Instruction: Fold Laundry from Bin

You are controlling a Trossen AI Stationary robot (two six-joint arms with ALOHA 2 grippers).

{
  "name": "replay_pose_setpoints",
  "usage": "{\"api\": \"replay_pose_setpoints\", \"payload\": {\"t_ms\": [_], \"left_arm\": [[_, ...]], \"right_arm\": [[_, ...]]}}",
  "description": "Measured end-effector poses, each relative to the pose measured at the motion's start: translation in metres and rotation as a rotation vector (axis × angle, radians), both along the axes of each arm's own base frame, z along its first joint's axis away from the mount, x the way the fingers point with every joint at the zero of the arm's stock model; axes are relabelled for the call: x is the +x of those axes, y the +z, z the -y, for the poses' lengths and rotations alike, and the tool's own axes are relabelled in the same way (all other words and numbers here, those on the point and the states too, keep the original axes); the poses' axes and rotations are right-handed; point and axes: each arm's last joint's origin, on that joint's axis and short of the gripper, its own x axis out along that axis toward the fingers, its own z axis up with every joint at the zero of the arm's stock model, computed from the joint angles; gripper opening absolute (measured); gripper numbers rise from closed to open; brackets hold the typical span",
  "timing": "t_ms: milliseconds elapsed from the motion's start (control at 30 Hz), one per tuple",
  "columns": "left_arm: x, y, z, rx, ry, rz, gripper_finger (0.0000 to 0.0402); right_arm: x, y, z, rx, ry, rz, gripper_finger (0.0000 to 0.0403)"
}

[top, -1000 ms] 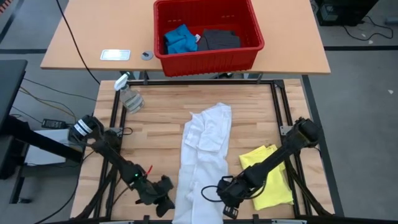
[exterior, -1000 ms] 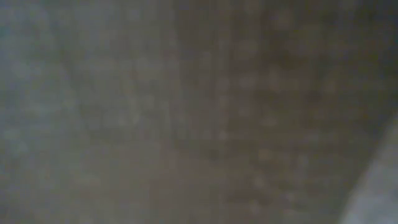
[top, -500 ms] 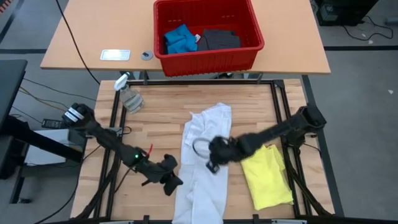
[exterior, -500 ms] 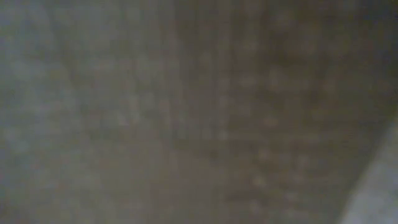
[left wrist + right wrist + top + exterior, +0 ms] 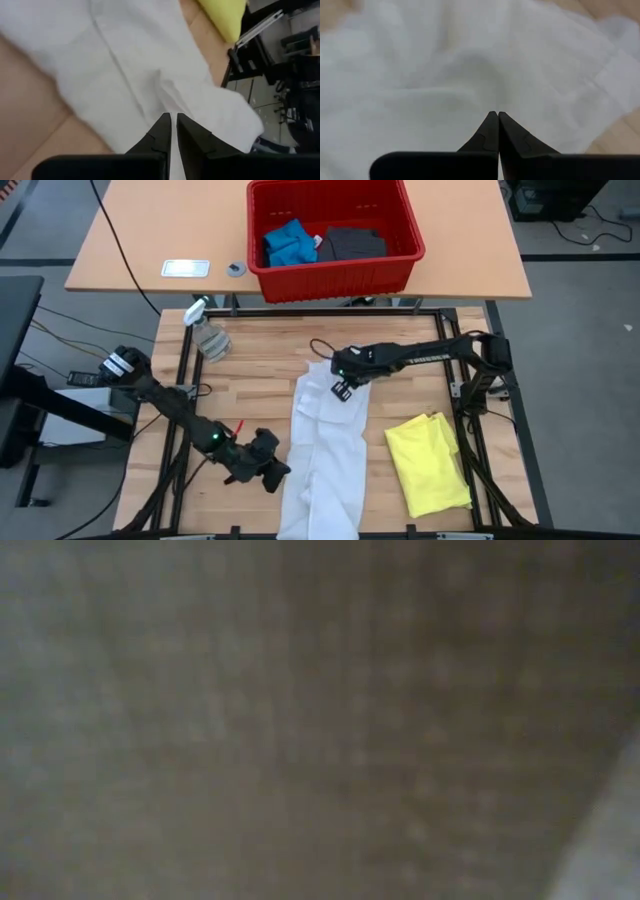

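While the white shirt [image 5: 325, 450] lies stretched lengthwise down the middle of the wooden tabletop [image 5: 255, 390], its lower end reaching the near edge, both arms reach in over it from opposite sides. From its base at the tabletop's right edge, the right arm extends almost straight across toward the centre, held low, with the right end effector [image 5: 341, 389] over the shirt's upper part. In the right wrist view its 2 fingers are pressed together above rumpled white cloth, and no fabric shows between them, so it is clenched on nothing. From the left edge, the left arm runs diagonally down toward the near side, bent at the elbow, and puts the left end effector [image 5: 272, 473] at the shirt's lower left edge. In the left wrist view its fingers [image 5: 162, 131] stand nearly together with a thin gap, tips at a crease of the white cloth; whether they pinch the fabric I cannot tell. A yellow T-shirt [image 5: 430, 463] lies folded near the tabletop's right side, apart from the white shirt. On the tan table [image 5: 150, 230] behind stands the red bin [image 5: 335, 275], with a blue piece [image 5: 288, 243] beside a dark grey piece [image 5: 352, 243] inside. Near the far left corner of the wooden tabletop rests a spray bottle [image 5: 207, 332]. Only a blur appears in the low view.
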Motion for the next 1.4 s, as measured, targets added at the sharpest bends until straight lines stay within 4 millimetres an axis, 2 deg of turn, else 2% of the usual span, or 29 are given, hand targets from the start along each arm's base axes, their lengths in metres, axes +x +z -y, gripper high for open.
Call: {"api": "replay_pose_setpoints", "payload": {"t_ms": [133, 300, 533, 700, 900, 1000, 1200, 1400], "left_arm": [[-0.004, -0.003, 0.000, 0.011, 0.027, -0.037, 0.0034], [-0.005, 0.002, -0.004, 0.028, 0.061, -0.009, 0.0034], [-0.013, 0.022, -0.021, 0.111, 0.056, 0.011, 0.0034], [-0.012, 0.027, -0.033, 0.155, 0.039, 0.004, 0.0034], [-0.006, 0.026, -0.041, 0.124, -0.056, -0.036, 0.0034], [-0.006, 0.029, -0.047, 0.125, -0.074, -0.034, 0.0034], [-0.007, 0.043, -0.060, 0.149, -0.074, 0.020, 0.0034], [-0.009, 0.061, -0.062, 0.246, -0.006, 0.170, 0.0034]], "right_arm": [[-0.010, -0.018, 0.014, 0.037, -0.016, -0.017, 0.0004], [-0.018, -0.033, 0.014, 0.077, -0.010, -0.035, 0.0004], [-0.030, -0.052, -0.007, 0.126, -0.015, -0.099, 0.0004], [-0.036, -0.057, -0.035, 0.179, -0.033, -0.145, 0.0004], [-0.029, -0.041, -0.082, 0.163, -0.004, -0.098, 0.0003], [-0.024, -0.033, -0.096, 0.138, -0.011, -0.046, 0.0003], [-0.015, -0.019, -0.101, 0.123, 0.017, -0.002, 0.0003], [-0.004, 0.013, -0.099, 0.012, 0.062, 0.010, 0.0003]]}}
